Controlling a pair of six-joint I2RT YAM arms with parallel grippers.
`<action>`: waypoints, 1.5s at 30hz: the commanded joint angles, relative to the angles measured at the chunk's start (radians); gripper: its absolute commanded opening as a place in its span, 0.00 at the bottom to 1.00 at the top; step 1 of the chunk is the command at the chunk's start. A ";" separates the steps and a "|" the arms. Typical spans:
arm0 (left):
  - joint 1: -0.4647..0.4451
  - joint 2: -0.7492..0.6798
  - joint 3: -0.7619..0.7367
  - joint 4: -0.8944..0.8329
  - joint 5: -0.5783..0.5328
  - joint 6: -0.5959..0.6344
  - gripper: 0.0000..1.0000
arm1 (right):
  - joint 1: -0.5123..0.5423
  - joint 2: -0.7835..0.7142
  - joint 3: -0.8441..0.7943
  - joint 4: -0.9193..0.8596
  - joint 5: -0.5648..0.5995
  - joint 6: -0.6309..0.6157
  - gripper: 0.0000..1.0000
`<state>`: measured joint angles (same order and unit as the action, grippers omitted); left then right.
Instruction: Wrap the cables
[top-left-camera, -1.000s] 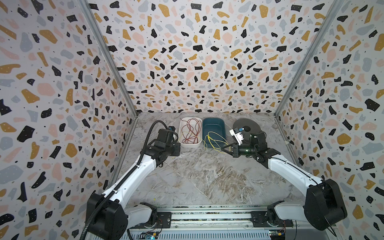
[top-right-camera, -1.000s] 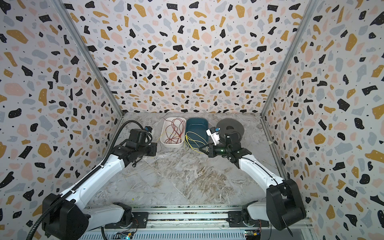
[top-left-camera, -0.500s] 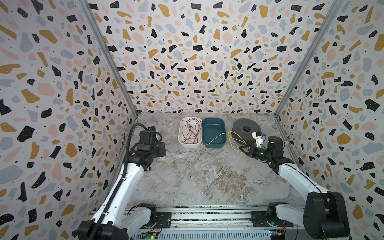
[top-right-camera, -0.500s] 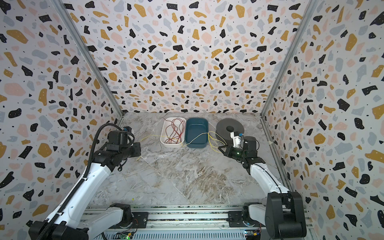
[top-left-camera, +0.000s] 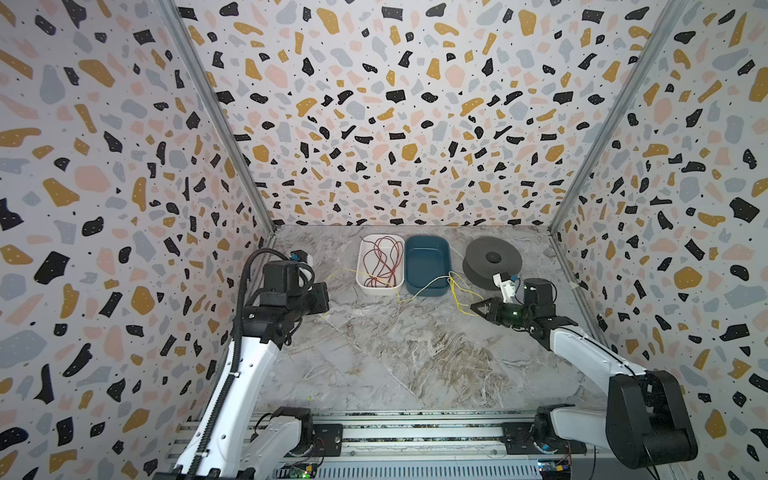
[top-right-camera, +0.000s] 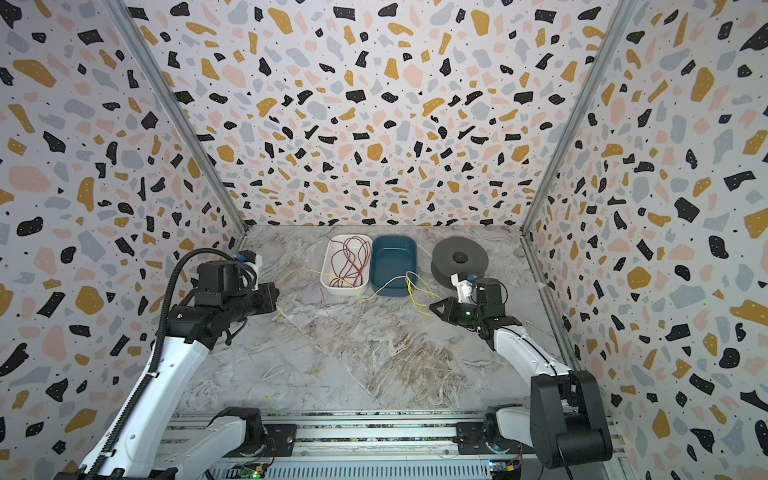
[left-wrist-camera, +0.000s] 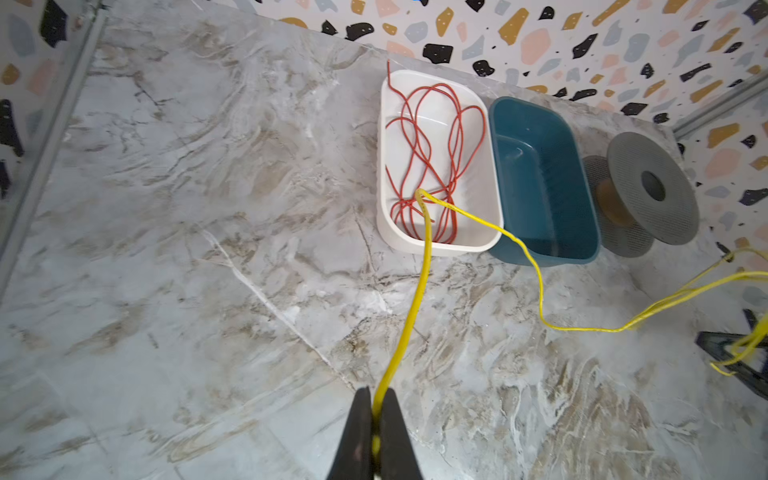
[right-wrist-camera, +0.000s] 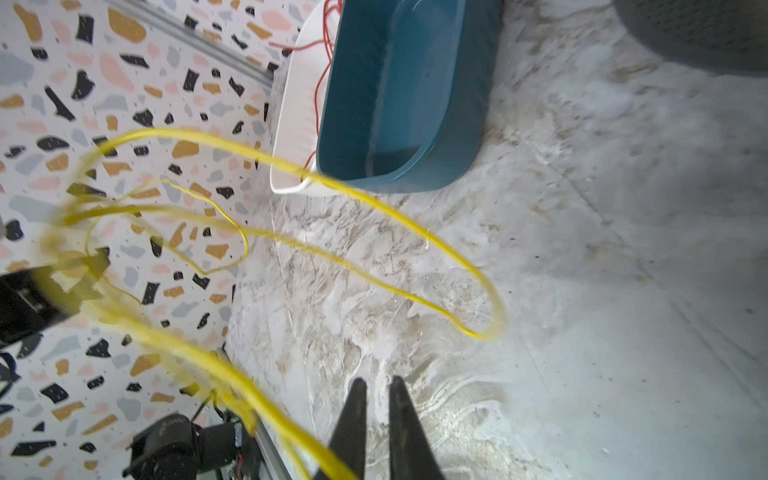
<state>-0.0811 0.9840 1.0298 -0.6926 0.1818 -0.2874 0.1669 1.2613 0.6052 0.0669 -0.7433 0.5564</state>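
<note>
Left wrist footage has the thin, flexible yellow cable (left-wrist-camera: 417, 303) pinched between the clenched tips of the left end effector (left-wrist-camera: 376, 392). From there it is led across the marbled counter (left-wrist-camera: 208, 249), past the near ends of the white oblong plastic tray (left-wrist-camera: 478, 187) and the dark blue oblong plastic tray (left-wrist-camera: 540, 187), to loose loops at the right end effector (right-wrist-camera: 378, 380). That one is seen slightly parted, with nothing between its tips and the blurred strands passing just beside it. The thin dark red cable (left-wrist-camera: 415, 137) lies coiled in the white tray, and the grey perforated round spool (left-wrist-camera: 665, 216) stands bare. A regrasp of the loops appears to be in hand. It would best be closed around all strands together, with the left pinch kept firm and enough slack left that neither tray is dragged.
</note>
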 joint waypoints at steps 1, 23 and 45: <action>0.007 -0.013 -0.014 0.055 0.091 0.002 0.00 | 0.038 0.009 -0.013 -0.006 -0.018 -0.036 0.20; 0.007 -0.034 -0.035 0.115 0.201 0.013 0.00 | 0.105 -0.041 0.122 -0.117 0.083 -0.154 0.69; -0.018 -0.159 -0.055 0.269 0.377 0.047 0.00 | -0.037 0.137 0.409 -0.136 0.083 -0.109 0.66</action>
<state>-0.0914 0.8513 0.9794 -0.5079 0.5018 -0.2569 0.1772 1.3766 0.9909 -0.0658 -0.6201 0.4366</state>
